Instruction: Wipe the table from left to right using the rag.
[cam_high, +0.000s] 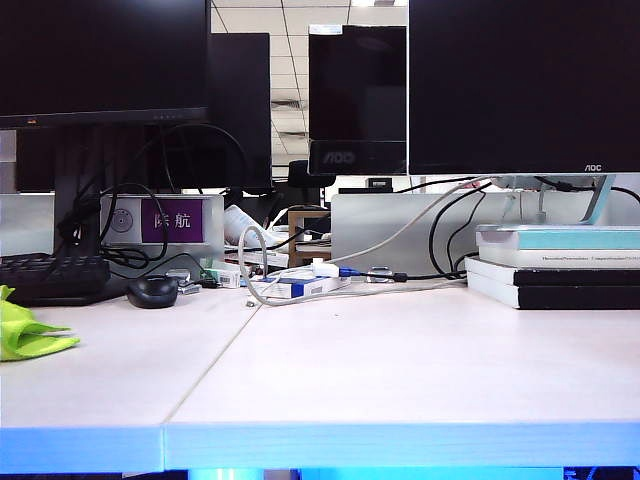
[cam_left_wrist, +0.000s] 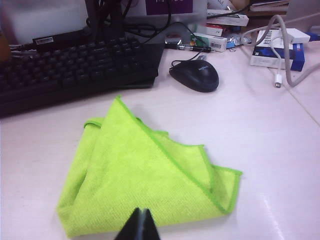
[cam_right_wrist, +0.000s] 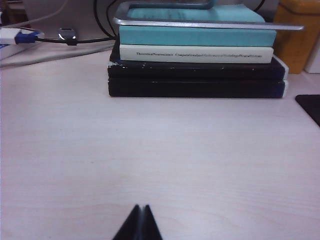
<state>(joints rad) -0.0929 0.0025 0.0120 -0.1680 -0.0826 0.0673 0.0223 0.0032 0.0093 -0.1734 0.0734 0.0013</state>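
Rag (cam_left_wrist: 150, 180) on table (cam_high: 400, 370) far left, before keyboard (cam_left_wrist: 75, 65); mouse (cam_left_wrist: 195, 75) beside keyboard; books (cam_right_wrist: 197, 55) far right.

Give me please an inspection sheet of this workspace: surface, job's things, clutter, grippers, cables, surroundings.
Surface: table, pale, two panels with a thin seam, middle bare.
Job's things: rag, lime green, folded loosely, lying at the left end, not held.
Clutter: keyboard and mouse behind the rag; stack of books at the right under a monitor stand; small boxes at the back.
Grippers: left gripper shut, above the rag's near edge; right gripper shut, over bare table, facing the books.
Cables: grey and black cables at the back.
Surroundings: dark monitors.
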